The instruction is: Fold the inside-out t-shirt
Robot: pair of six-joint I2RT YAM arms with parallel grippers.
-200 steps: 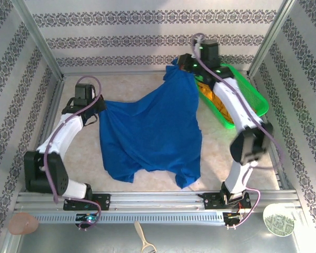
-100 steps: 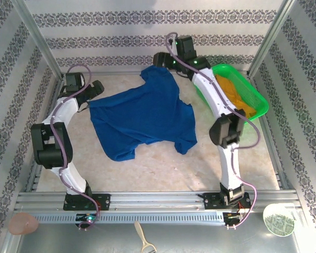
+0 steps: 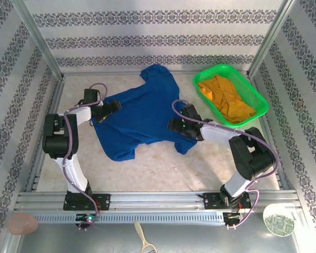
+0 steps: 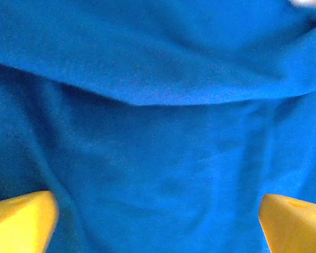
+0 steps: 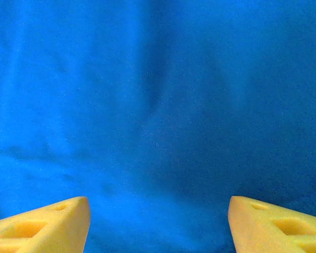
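Top external view: the inside-out t-shirt (image 3: pixel 142 113) lies spread and rumpled on the beige table (image 3: pixel 147 163), stretched between the two grippers. One lobe of it runs on beyond them toward the far wall. The left arm climbs from its base to a raised elbow, then doubles forward with its forearm held low. That sets the left gripper (image 3: pixel 111 107) over the shirt's left edge, pointing inward across the cloth. The right arm bends at its elbow in the same way and reaches low toward the left. The right gripper (image 3: pixel 174 125) sits over the shirt's right edge, with a hanging corner of fabric just on its near side. A green basket (image 3: pixel 255 95) stands beyond and outward of the right gripper, apart from it, with an orange-yellow garment (image 3: pixel 224 97) heaped inside.

Left wrist view: the gripper's two yellow fingertips (image 4: pixel 21 221) stand at the lower corners, spread wide with nothing pinched between them. Blue fabric lies beneath and ahead of them, and a soft fold crosses it just ahead of the tips.

Right wrist view: the yellow fingertips (image 5: pixel 42 226) are likewise parted, holding no cloth. The shirt lies smooth below and ahead of them, with faint creases running away from the tips.
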